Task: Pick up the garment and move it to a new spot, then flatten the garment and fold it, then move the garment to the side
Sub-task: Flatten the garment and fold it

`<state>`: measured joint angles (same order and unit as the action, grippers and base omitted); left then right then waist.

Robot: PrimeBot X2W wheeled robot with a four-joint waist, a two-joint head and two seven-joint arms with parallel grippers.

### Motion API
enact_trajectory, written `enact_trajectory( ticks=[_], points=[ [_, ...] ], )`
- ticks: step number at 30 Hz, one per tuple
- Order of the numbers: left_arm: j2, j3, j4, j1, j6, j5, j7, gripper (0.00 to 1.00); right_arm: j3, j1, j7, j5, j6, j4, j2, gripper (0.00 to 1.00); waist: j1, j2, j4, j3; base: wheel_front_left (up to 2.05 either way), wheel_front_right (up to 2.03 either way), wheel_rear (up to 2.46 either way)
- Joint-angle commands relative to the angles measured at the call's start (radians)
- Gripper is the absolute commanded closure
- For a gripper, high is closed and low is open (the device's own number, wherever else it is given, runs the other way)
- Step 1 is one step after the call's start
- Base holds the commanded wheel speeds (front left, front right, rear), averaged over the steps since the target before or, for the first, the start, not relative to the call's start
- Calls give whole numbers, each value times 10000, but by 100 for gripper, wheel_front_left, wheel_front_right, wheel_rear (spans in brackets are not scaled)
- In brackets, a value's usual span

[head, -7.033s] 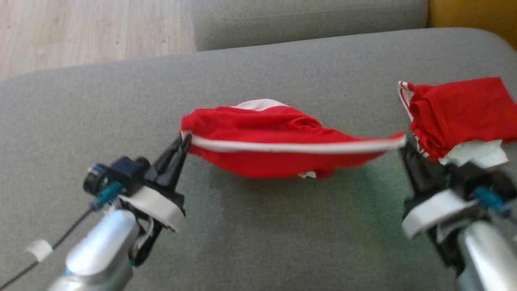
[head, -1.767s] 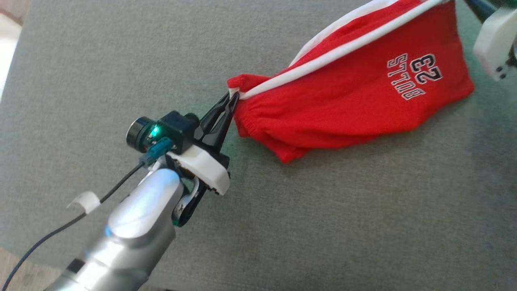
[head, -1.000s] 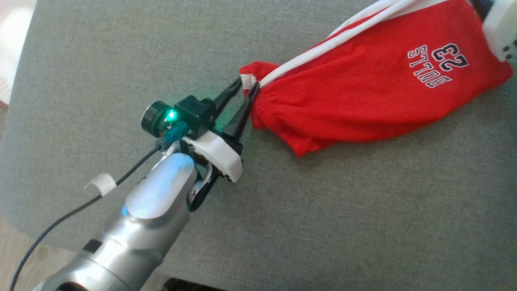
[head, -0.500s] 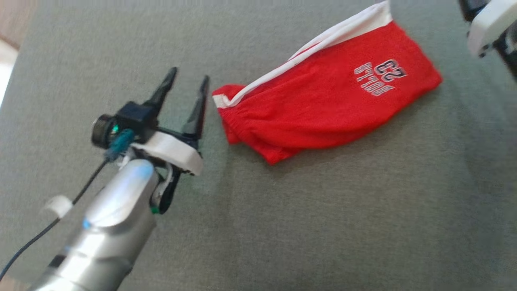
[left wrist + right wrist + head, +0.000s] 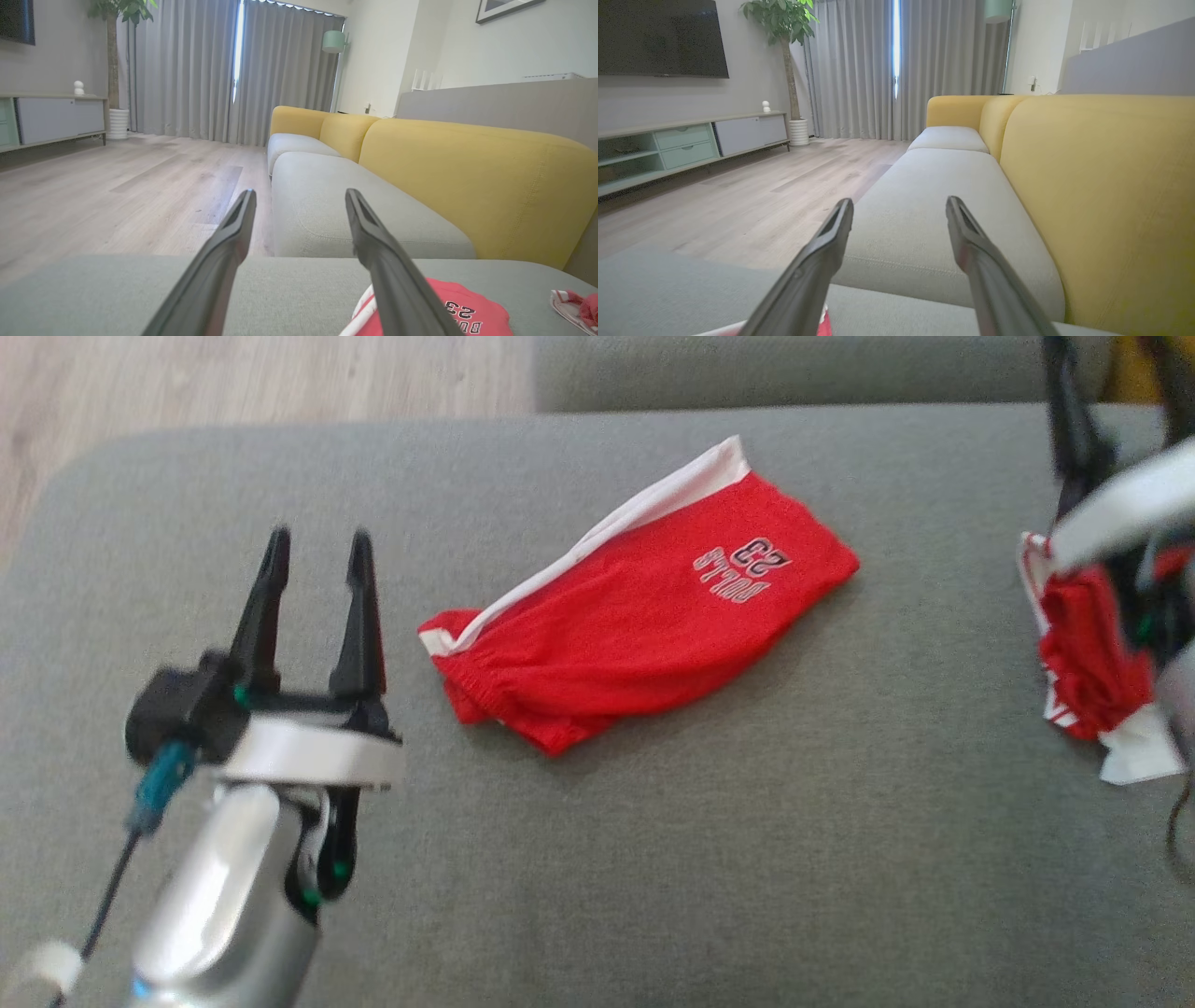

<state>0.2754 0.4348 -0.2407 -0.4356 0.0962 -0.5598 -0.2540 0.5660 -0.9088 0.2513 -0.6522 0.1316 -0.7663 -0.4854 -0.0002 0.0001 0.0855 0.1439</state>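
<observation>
A: What takes up most of the frame?
B: The grey sofa seat [image 5: 653,859]. There's a strip of wood floor [image 5: 233,383] at the upper left of the head view.
A: And the garment?
B: Those are the red shorts [image 5: 644,635] with a white side stripe. They lie at the centre of the frame, slanting from lower left to upper right, and look doubled leg on leg. A second red garment [image 5: 1088,653] sits bunched at the right edge, well apart from them.
A: What about the grippers?
B: The left gripper [image 5: 319,537] is at the left of the frame with its fingers spread and nothing between them. It's near the waistband end of the shorts but not touching. The right gripper [image 5: 899,203] is also spread and empty in its wrist view.
A: Which step is this?
B: I'd say the flatten-and-fold stage. The shorts are down and roughly flat, and neither gripper is on them.
A: What does the next move call for?
B: Probably a pinch at the waistband end and another at the hem by the BULLS 23 print [image 5: 742,565], for one more fold. The tips would need to go low, because thin cloth on a soft cushion makes it easy to miss a layer.
</observation>
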Motion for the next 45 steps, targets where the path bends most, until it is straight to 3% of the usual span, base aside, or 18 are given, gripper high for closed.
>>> enact_trajectory(
  ticks=[1, 6, 11, 17, 22, 30, 36, 42, 45],
  points=[
    [133, -653, 448, 93, -39, 109, -76, 0, -545, 828, 103, 305, -9, 590, 220, 0, 2, -1, -350, -491, 0, 0, 0],
    [-377, -1034, 558, 1191, -458, 422, -76, 0, -2619, 3241, 103, 1445, -9, 1989, 962, 0, 2, -1, -502, -920, 0, 0, 0],
    [-836, -1338, 378, 2083, -750, 947, -77, 0, -3910, 5375, 104, 2477, -9, 3228, 2104, 0, 2, -1, -540, -1178, 0, 0, 0],
    [-1438, -1605, 99, 3064, -1104, 1668, -77, 0, -4624, 7291, 45, 3739, -9, 4419, 3408, 0, 2, -1, -479, -1287, 0, 0, 0],
    [-1794, -2081, 157, 3411, -1373, 2095, -77, 0, -4888, 7925, -106, 4350, -9, 5034, 3952, 0, 2, -1, -426, -1213, 0, 0, 0],
    [-2078, -2320, 185, 2972, -1791, 2595, -78, 0, -5145, 7503, -756, 4836, -9, 5509, 4019, 0, 2, -1, -19, -601, 0, 0, 0],
    [-2183, -2200, 221, 2430, -1937, 2731, -78, 0, -5418, 6244, -1577, 5035, -9, 5024, 3781, 0, 2, -1, 528, 236, 0, 0, 0],
    [-2236, -1955, 40, 1828, -2038, 2716, -78, 0, -6129, 4222, -2712, 4494, -9, 3170, 3576, 0, 2, -1, 1295, 1095, 0, 0, 0],
    [-2245, -1796, -33, 1600, -2068, 2643, -78, 0, -6282, 3393, -3071, 4910, -9, 2004, 3184, 0, 2, -1, 1684, 1356, 0, 0, 0]
  ],
)
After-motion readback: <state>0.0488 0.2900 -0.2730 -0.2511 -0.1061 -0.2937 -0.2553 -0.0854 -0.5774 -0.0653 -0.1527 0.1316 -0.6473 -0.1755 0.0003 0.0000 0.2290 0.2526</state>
